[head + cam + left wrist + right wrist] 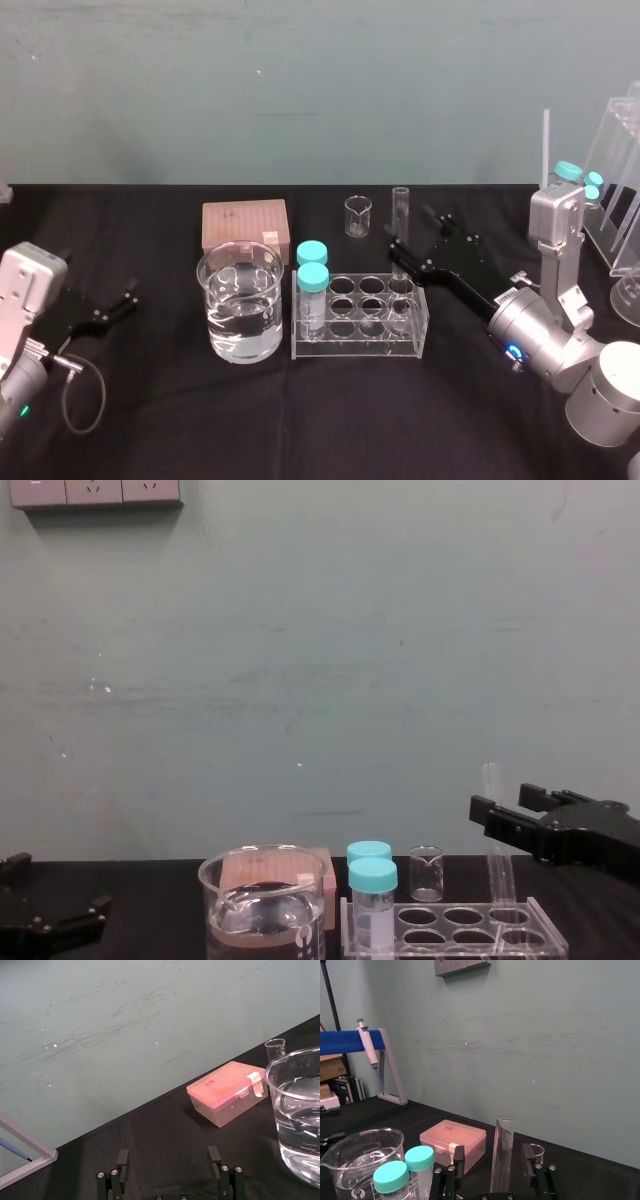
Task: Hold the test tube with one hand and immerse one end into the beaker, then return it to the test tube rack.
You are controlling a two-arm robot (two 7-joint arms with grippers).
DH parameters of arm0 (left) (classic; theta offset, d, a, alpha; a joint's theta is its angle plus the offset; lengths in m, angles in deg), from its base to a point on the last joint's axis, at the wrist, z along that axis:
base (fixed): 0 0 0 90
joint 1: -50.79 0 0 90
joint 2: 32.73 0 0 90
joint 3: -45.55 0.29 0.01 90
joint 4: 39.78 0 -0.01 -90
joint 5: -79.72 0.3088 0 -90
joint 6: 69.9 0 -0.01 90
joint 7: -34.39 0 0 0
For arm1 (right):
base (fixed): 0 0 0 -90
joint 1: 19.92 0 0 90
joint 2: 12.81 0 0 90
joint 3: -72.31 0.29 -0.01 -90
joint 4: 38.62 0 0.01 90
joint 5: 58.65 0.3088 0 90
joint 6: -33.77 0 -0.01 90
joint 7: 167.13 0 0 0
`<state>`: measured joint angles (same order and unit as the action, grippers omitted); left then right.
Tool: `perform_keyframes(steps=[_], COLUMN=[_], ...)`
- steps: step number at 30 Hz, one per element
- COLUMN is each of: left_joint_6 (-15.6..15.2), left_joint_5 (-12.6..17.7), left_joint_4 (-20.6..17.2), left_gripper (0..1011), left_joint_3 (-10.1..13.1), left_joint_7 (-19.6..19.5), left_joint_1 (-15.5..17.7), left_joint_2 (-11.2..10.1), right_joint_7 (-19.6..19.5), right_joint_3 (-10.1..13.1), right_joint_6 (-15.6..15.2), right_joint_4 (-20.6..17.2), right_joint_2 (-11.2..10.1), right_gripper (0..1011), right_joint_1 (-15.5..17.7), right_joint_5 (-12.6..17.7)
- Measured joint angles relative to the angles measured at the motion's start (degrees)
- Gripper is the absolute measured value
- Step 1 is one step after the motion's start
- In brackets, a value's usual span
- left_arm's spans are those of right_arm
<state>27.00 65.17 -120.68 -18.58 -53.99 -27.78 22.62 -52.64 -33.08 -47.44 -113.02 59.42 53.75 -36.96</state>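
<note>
Looking at the test tube (401, 215), we see it standing bolt upright: long axis vertical, open mouth up, bottom end down in the back-right hole of the test tube rack (360, 346). The right claw (493, 1152) comes in from the right, partway up the tube, and straddles it. There's one finger on each side, spread wide, and as far as we can tell there's a gap to the glass on both sides, so it's got hold of nothing. The left claw (127, 298) sits low at the left of the bench (150, 430), fingers apart and empty too.

Headcount:
- one test tube
- one rack
- one big beaker (240, 300), part full of clear liquid, just left of the rack
- two teal-capped vials (313, 290) in the rack's left end
- one tiny beaker (358, 216) behind the rack
- one pink box (244, 222)
</note>
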Motion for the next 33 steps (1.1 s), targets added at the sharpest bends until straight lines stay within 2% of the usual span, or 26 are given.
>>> perform_keyframes(steps=[2,3,6,7,9,11,16,22,25,33], left_joint_6=[0.0,0.0,0.0,0.0,0.0,0.0,0.0,0.0,0.0,0.0], left_joint_5=[0.0,0.0,0.0,0.0,0.0,0.0,0.0,0.0,0.0,0.0], left_joint_4=[0.0,0.0,0.0,0.0,0.0,0.0,0.0,0.0,0.0,0.0], left_gripper=[1000,1000,1000,1000,1000,1000,1000,1000,1000,1000], left_joint_3=[0.0,0.0,0.0,0.0,0.0,0.0,0.0,0.0,0.0,0.0], left_joint_7=[0.0,0.0,0.0,0.0,0.0,0.0,0.0,0.0,0.0,0.0], left_joint_1=[0.0,0.0,0.0,0.0,0.0,0.0,0.0,0.0,0.0,0.0], left_joint_2=[0.0,0.0,0.0,0.0,0.0,0.0,0.0,0.0,0.0,0.0], right_joint_7=[0.0,0.0,0.0,0.0,0.0,-0.1,-1.2,-4.9,-7.2,-10.8], right_joint_3=[0.0,0.0,0.0,0.0,0.1,0.6,2.3,6.3,8.0,10.3], right_joint_6=[0.0,0.0,0.0,0.0,0.0,1.0,3.2,6.3,6.2,4.0], right_joint_4=[0.0,0.0,0.0,0.0,-0.1,-1.0,-3.7,-9.1,-10.9,-12.3], right_joint_2=[0.0,0.0,0.0,0.0,0.0,0.1,0.3,0.4,0.2,0.7], right_gripper=[755,812,865,916,944,1002,1000,1000,1000,1000], right_joint_1=[0.0,0.0,0.0,0.0,0.0,0.1,0.6,2.9,5.3,10.6], right_joint_5=[0.0,0.0,0.0,0.0,0.1,0.2,0.4,-0.4,-1.8,-4.1])
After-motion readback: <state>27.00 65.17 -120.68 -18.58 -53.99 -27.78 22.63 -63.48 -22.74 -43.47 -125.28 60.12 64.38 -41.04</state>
